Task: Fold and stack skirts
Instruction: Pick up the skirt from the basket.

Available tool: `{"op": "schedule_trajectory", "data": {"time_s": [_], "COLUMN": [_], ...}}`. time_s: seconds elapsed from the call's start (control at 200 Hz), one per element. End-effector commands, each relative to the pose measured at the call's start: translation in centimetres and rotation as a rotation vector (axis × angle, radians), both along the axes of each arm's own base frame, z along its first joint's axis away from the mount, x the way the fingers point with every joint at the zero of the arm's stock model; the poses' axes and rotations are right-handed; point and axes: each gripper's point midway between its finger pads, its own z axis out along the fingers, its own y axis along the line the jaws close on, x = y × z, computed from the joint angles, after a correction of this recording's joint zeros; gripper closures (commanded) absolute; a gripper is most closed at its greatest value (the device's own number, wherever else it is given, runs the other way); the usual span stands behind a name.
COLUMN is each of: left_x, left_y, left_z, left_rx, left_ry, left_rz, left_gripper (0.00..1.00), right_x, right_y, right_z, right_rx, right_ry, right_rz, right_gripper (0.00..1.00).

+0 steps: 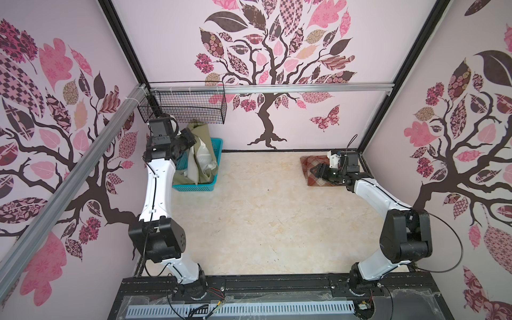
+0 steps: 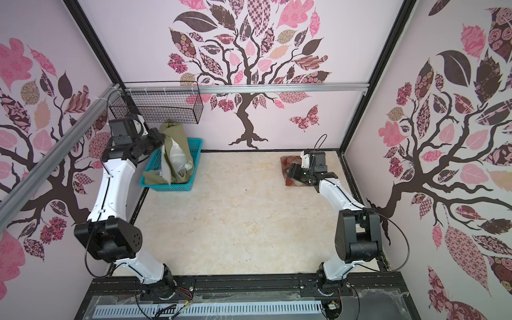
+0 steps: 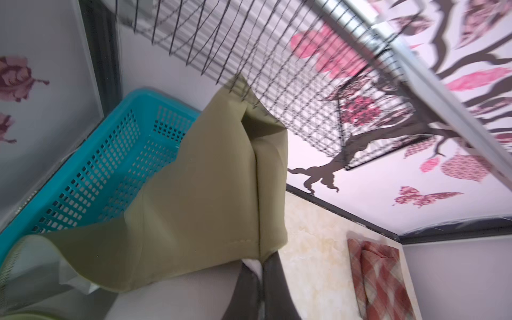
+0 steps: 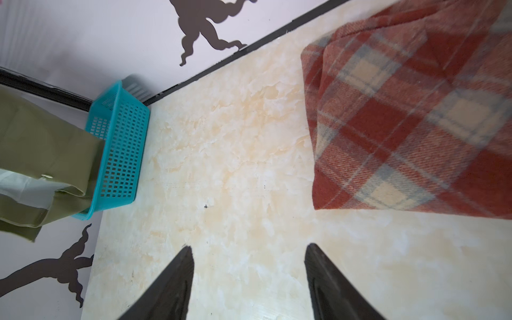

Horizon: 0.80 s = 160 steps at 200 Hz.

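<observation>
An olive-green skirt with pale lining hangs up out of the turquoise basket at the far left. My left gripper is shut on its upper edge, with olive cloth and white lining pinched between the fingers. A rust-red and cream plaid skirt lies folded on the table at the far right. My right gripper stands open and empty at its edge, over the marbled table.
A black wire basket hangs on the rail just above the lifted olive skirt. Walls close the cell on three sides. The cream marbled table stretches between the two arms.
</observation>
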Motion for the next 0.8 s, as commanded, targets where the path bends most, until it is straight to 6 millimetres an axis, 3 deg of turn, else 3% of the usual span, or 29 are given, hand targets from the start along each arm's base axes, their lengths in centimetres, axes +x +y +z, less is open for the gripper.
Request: {"op": "schedule_trajectory", "data": {"time_s": [0.0, 0.15, 0.405, 0.61, 0.705, 0.795], "left_x": [-2.7, -6.8, -11.0, -13.8, -14.4, -14.8], "left_y": [-1.4, -4.1, -11.2, -16.3, -18.0, -20.5], "left_z": [2.9, 8.2, 11.3, 15.5, 16.3, 14.8], "left_rx": [0.026, -0.001, -0.049, -0.08, -0.172, -0.253], "left_ry": [-0.052, -0.186, -0.258, -0.355, -0.382, -0.356], "left_rz": [-0.06, -0.165, -0.391, -0.537, -0.602, -0.674], "left_gripper": [1.0, 1.0, 1.0, 1.0, 1.0, 1.0], "right_x": [-1.2, -2.2, -4.2, -5.5, -6.1, -6.7], "right_y": [0.5, 0.8, 0.9, 0.7, 0.6, 0.5], "right_z": [2.8, 4.4, 6.5, 8.4, 8.9, 8.8], "right_rx": [0.016, 0.044, 0.066, 0.065, 0.067, 0.065], "right_ry": [-0.048, -0.08, -0.125, -0.163, -0.176, -0.177], "right_rz": [0.015, 0.022, 0.026, 0.024, 0.019, 0.014], "right_gripper": [0.33, 0.33, 0.34, 0.34, 0.33, 0.33]}}
